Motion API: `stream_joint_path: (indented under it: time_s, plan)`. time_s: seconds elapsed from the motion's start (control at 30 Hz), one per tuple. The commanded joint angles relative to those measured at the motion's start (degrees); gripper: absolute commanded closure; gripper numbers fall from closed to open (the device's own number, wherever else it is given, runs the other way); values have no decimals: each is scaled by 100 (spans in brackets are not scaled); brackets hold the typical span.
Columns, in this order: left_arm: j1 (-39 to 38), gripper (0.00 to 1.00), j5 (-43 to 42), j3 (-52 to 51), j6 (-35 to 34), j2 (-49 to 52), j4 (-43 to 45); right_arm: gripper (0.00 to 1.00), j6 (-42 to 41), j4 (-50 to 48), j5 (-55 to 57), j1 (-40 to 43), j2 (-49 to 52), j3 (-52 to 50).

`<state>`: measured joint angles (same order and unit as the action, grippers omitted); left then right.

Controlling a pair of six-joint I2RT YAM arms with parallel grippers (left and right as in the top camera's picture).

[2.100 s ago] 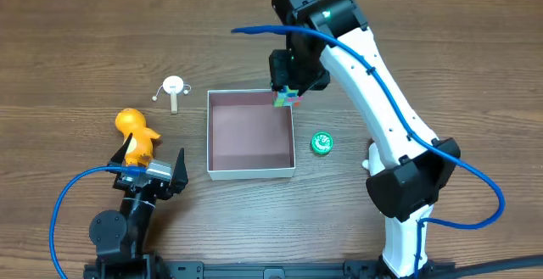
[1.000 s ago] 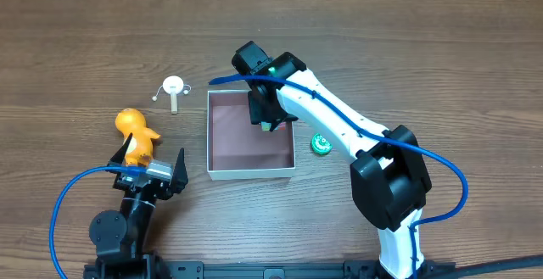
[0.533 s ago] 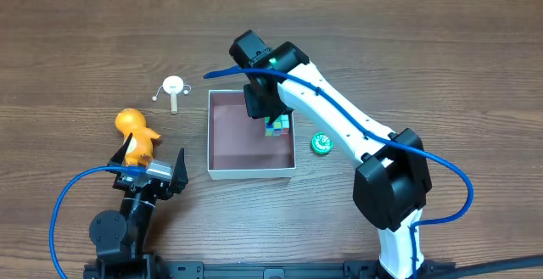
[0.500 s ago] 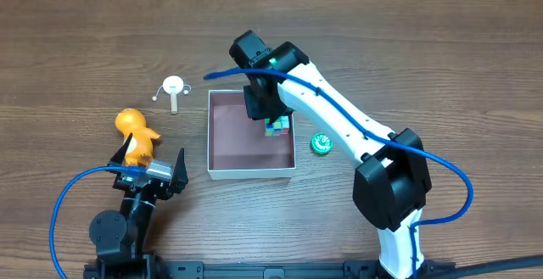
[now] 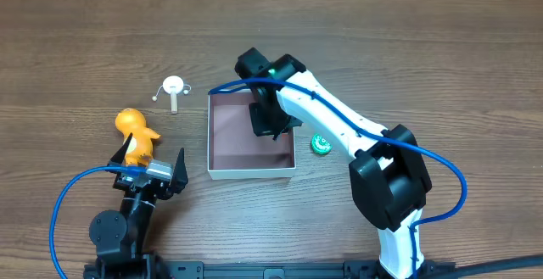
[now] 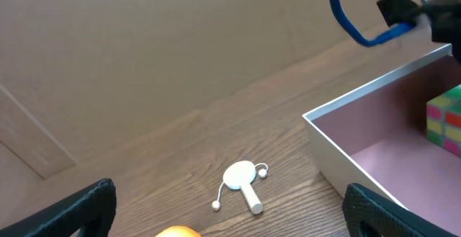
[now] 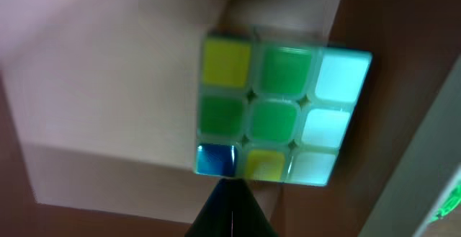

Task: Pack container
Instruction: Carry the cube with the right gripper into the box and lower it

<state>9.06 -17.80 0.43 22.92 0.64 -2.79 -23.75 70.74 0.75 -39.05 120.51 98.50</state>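
Note:
The container, a shallow white-walled box with a pinkish-brown floor, sits mid-table. A multicoloured cube lies on its floor near the right wall, also seen in the left wrist view as the cube. My right gripper hovers inside the box and hides the cube from overhead. Its fingers are shut to a point just short of the cube, holding nothing. My left gripper stands open at the front left, beside an orange duck.
A white paddle toy with beaded strings lies left of the box, also in the left wrist view. A green round toy rests on the table just right of the box. The duck's top shows between the left fingers.
The right gripper carried the cube over the box, let it go onto the floor, then shut its jaws empty and shifted over the cube. The left arm has not moved.

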Motion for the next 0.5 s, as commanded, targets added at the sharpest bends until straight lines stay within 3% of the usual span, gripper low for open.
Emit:
stream_joint_path:
  time_s: [0.0,0.47]
  plan:
    - [31,0,-4,-17,22,-31,4,96,-4,-42,-24,2,-79,-90]
    - [31,0,-2,-17,22,-31,4,96,20,-411,323,11,-79,-444]
